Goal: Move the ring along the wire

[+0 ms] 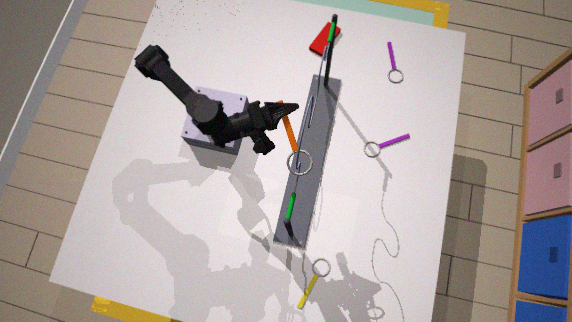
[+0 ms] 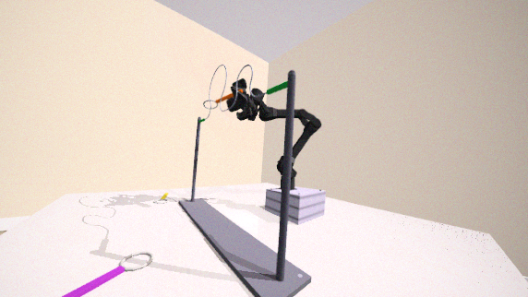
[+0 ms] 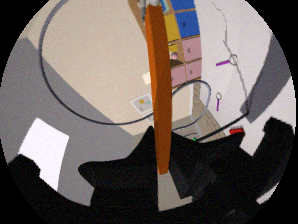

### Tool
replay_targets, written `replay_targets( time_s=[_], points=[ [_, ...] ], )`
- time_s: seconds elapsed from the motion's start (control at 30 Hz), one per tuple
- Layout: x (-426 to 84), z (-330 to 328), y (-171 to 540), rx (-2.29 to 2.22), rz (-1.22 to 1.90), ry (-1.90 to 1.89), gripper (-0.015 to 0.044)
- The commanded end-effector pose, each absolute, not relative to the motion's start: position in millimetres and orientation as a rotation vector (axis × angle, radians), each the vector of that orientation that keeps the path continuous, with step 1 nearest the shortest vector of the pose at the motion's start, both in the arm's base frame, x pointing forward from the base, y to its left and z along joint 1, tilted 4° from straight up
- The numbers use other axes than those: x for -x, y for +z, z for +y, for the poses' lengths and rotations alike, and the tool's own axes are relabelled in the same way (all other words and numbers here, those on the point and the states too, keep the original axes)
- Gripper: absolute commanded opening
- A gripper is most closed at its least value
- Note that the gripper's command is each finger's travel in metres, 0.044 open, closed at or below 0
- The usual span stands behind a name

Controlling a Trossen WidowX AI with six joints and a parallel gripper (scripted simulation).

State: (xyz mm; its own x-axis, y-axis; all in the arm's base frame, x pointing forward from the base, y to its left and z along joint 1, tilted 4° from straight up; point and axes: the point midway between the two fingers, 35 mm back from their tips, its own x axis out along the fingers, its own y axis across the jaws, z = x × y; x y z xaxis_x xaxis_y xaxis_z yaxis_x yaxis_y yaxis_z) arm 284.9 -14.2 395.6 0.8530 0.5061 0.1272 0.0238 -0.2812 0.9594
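My gripper (image 1: 291,108) (image 2: 238,93) (image 3: 153,128) is shut on the orange handle (image 1: 289,132) (image 2: 224,98) (image 3: 161,90), near the end away from the ring. The ring (image 1: 311,162) (image 2: 210,108) is up in the air and appears to be around the thin grey wire, a short way past the green part (image 1: 291,205) (image 2: 201,121) at the lower post in the top view. Whether its rim touches the wire cannot be told. The other green part (image 1: 332,31) (image 2: 278,88) is at the opposite post. The wire (image 2: 224,65) rises in tall loops between them, close to the gripper in the exterior view.
The posts (image 2: 285,184) (image 2: 196,161) stand on a long grey base (image 1: 312,175) (image 2: 231,240). Two purple-handled rings (image 1: 395,136) (image 1: 392,55), a yellow-handled ring (image 1: 308,291) and a red block (image 1: 321,41) lie on the table. The arm's mount (image 1: 235,102) (image 2: 297,203) is beside the base.
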Motion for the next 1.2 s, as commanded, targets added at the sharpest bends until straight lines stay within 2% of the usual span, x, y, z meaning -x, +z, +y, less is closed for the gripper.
replay_targets(
  time_s=[0.0, 0.47, 1.17],
  points=[
    [-285.2, -18.5, 405.9, -1.868, 0.389, 0.505, -0.015],
    [-285.3, -32.5, 432.4, -1.998, 0.374, 0.538, -0.015],
    [-285.3, -34.7, 435.3, -1.85, 0.409, 0.494, -0.015]
  ],
)
